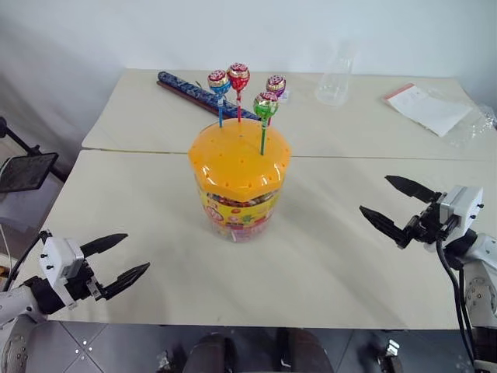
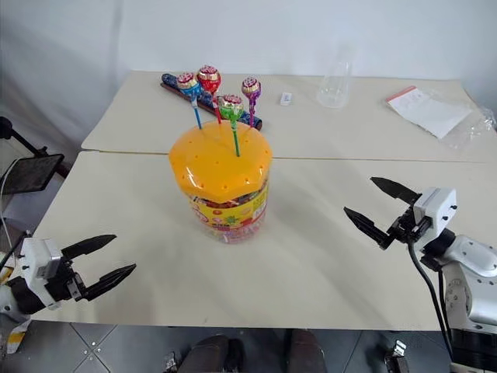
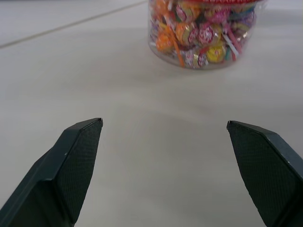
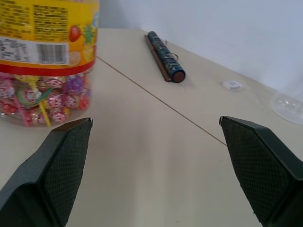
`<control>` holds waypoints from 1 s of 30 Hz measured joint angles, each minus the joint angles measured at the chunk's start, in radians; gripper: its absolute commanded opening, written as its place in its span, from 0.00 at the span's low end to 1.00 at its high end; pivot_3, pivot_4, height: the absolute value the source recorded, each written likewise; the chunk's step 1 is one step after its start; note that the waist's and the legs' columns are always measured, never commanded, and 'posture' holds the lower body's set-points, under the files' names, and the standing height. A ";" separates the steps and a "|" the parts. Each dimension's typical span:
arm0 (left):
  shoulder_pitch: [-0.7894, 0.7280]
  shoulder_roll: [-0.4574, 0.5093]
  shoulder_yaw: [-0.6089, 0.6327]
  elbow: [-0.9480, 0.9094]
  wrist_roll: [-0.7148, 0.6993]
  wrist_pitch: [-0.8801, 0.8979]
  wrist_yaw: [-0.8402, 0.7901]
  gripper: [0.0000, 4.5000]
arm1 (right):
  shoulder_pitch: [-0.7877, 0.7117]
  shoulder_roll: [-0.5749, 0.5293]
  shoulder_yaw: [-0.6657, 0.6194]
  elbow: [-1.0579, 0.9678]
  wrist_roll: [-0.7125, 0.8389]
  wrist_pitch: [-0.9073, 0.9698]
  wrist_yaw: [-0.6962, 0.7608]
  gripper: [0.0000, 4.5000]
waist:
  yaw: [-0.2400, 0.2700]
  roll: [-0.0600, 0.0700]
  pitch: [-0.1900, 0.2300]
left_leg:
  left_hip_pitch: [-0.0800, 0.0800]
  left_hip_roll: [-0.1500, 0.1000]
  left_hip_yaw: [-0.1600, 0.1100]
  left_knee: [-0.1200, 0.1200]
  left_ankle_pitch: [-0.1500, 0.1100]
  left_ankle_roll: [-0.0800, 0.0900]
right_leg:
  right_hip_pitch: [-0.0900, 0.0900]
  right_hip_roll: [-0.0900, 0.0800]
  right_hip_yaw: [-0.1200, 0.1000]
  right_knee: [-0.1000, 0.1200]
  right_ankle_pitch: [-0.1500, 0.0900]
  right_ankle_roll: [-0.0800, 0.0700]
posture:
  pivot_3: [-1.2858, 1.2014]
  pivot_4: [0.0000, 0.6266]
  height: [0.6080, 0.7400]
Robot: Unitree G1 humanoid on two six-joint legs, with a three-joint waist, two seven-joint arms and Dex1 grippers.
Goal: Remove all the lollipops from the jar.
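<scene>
Left eye view: the left gripper [image 1: 128,257] hangs over the near left part of the table [image 1: 334,264], its two black fingers spread wide, holding nothing and touching nothing. The right gripper [image 1: 398,203] hangs over the near right part of the table, fingers likewise spread wide and empty. Both point inward toward the jar [image 1: 238,183], and both are well apart from it.

The jar stands upright near the middle of the near table, its long axis vertical and its domed orange lid [image 1: 239,159] on top. Four lollipops stand in the lid's holes, sticks upright or nearly so and heads up: the blue-stick lollipop [image 1: 219,82] and the red-stick lollipop [image 1: 238,76] at the rear left, the purple-stick lollipop [image 1: 276,85] at the rear right, and the green-stick lollipop [image 1: 265,105] nearest the front. None has been removed. The left wrist view shows the clear lower wall of the jar packed with wrapped candies.

Behind the jar, on the far table [image 1: 140,116], a long dark blue patterned stick [image 1: 203,95] lies flat, running diagonally from far left toward the jar. A clear cup [image 1: 336,78] stands farther right on the far table, a small white object [image 2: 286,98] lies between the stick and the cup, and a paper in a clear plastic sleeve [image 1: 435,109] lies at the far right. Bare tabletop lies between each gripper and the jar
</scene>
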 measured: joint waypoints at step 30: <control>-1.074 -0.054 -0.310 0.392 -0.364 0.507 -0.110 0.95 | 0.162 0.084 -0.149 -0.689 0.493 0.244 -0.313 1.00 | 0.027 -0.002 0.000 | -0.001 0.001 0.003 0.007 0.001 0.000 | 0.001 0.017 -0.002 0.006 0.001 0.002 | 0.52 0.24 1.00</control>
